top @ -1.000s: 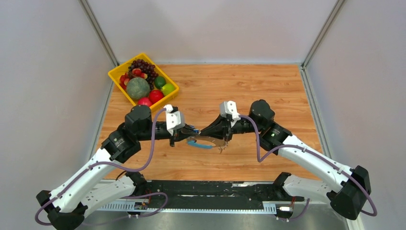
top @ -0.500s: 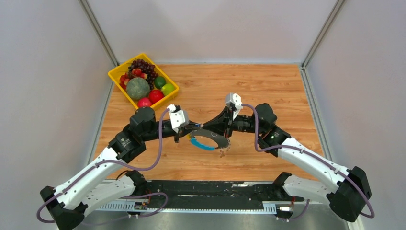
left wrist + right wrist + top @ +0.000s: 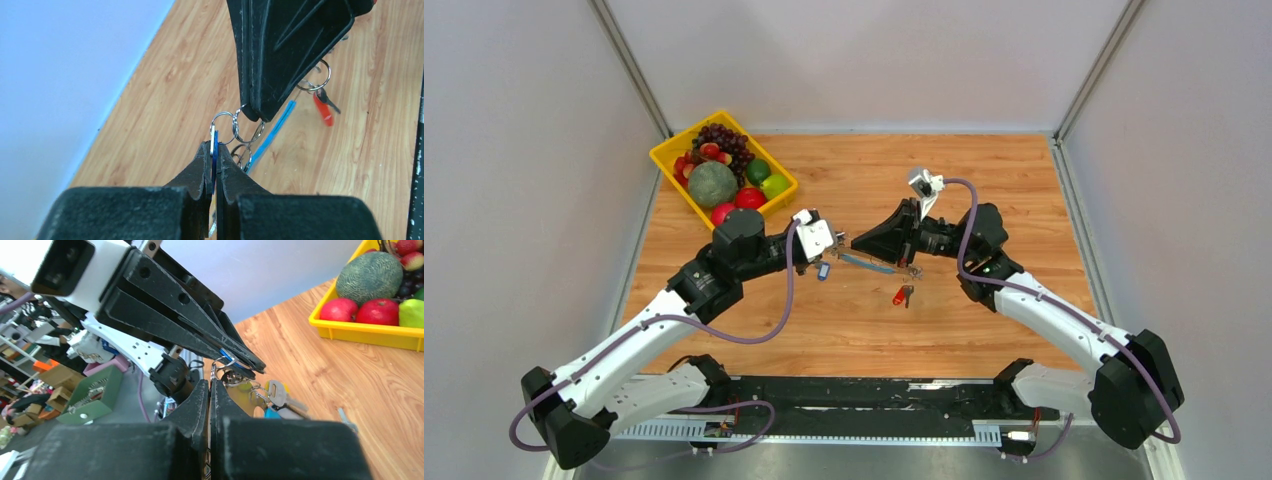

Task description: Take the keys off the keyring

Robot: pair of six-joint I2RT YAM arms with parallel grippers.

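Taut blue keyring point(image 3: 870, 263), red key point(image 3: 902, 295) tag nearby

Fruit tray point(image 3: 669, 174) (yellow) on wooden table point(image 3: 1004, 190).

left arm point(image 3: 614, 355) and right arm point(image 3: 1064, 325) share white shells, black joints, looping purple cables point(image 3: 790, 280), tapering black fingers point(image 3: 197, 170).

Two tools: the left tool point(image 3: 214, 145) and the right tool point(image 3: 210, 382). One keyring point(image 3: 869, 262). Four keys, as far as the crowded rings let me tell: metal keys, with blue, red and yellow plastic tags. One yellow basket point(image 3: 684, 135) in the counter's point(image 3: 1024, 180) far left corner holds one melon point(image 3: 712, 184), two large red fruits point(image 3: 749, 199), two green fruits point(image 3: 775, 185) and one bunch of grapes point(image 3: 724, 138).
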